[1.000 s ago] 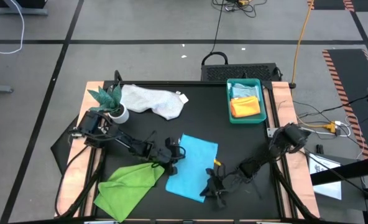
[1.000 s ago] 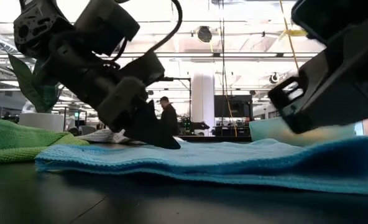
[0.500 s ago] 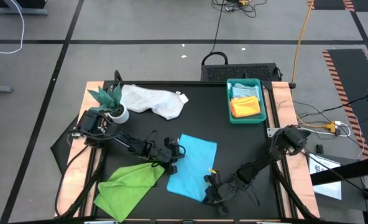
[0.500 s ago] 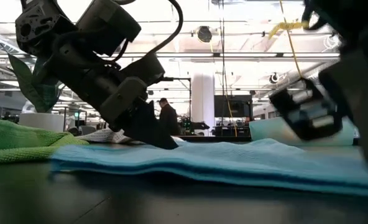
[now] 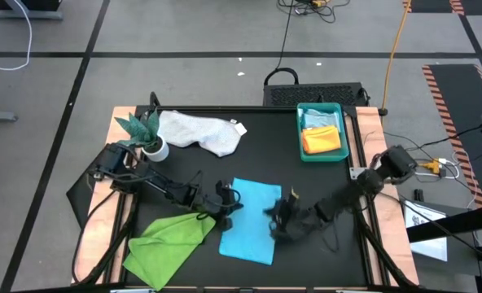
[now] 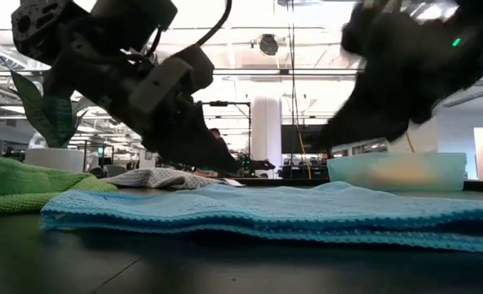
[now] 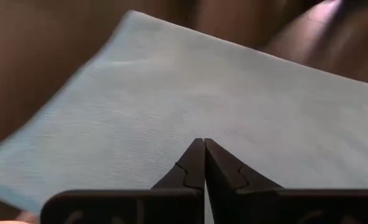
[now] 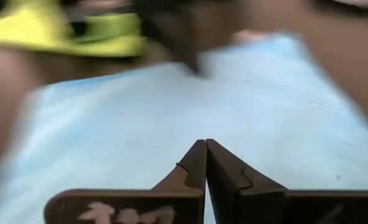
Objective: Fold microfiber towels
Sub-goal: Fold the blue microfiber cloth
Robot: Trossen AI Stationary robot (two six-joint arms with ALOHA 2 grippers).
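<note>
5 towels point(image 5: 249, 221), 1 tray point(image 5: 321, 155), 1 plant point(image 5: 143, 130), 2 arms point(image 5: 164, 185)

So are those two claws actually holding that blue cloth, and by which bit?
Both grippers, left and right, are shut, tips at the turquoise towel; whether either pinches fabric cannot be told.

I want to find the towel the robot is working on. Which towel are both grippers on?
The turquoise-blue towel, lying flat mid-table. The green, white, pale blue and orange ones have no gripper on them.
</note>
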